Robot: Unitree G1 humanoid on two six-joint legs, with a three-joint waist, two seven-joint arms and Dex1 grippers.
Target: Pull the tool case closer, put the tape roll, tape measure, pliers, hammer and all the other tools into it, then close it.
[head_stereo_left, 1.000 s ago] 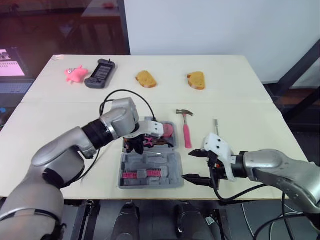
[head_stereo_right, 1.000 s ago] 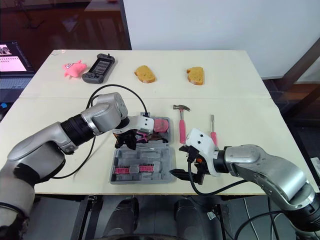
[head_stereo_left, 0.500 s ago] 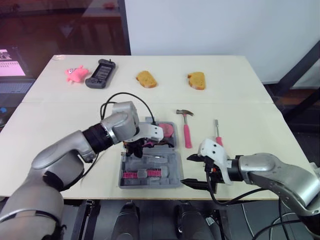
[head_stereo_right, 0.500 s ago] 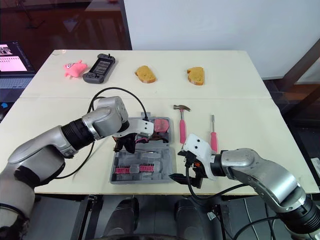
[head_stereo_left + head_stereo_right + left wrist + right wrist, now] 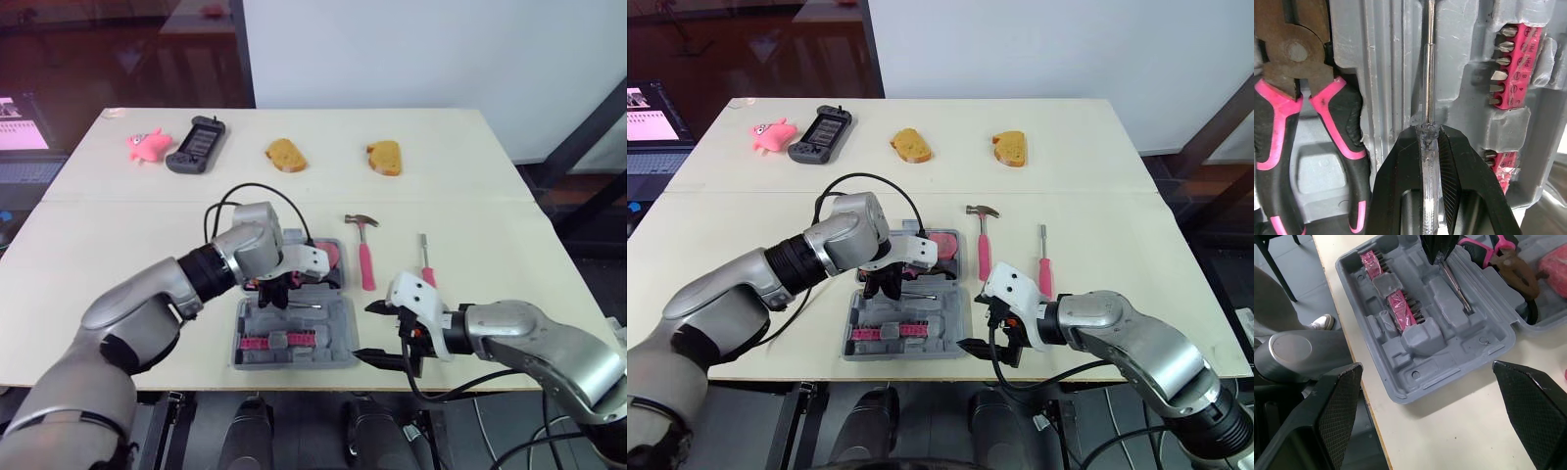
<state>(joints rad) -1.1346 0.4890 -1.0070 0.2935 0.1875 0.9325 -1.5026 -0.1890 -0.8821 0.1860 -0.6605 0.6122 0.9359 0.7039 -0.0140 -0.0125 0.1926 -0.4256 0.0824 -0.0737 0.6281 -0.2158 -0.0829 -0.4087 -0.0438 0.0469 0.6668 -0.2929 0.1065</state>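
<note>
The grey tool case (image 5: 333, 345) lies open near the table's front edge. My left gripper (image 5: 1428, 131) is shut on a clear-handled screwdriver (image 5: 1428, 93) whose steel shaft lies along a groove in the case. Pink-and-black pliers (image 5: 1283, 73) rest in the slot beside it, and pink bit strips (image 5: 1511, 63) sit on the other side. A pink round item (image 5: 331, 256) lies in the case's far half. My right gripper (image 5: 368, 333) stands open at the case's front right corner, touching nothing. The pink-handled hammer (image 5: 364, 257) and a pink screwdriver (image 5: 426, 262) lie on the table right of the case.
Along the back of the table are a pink toy (image 5: 147, 145), a dark game controller (image 5: 197, 144) and two bread slices (image 5: 285, 154) (image 5: 385, 157). A black cable (image 5: 257, 186) loops over my left wrist. The table's front edge runs just below the case.
My left gripper has stayed almost in place over the case with the screwdriver. My right gripper has stayed almost still by the case corner.
</note>
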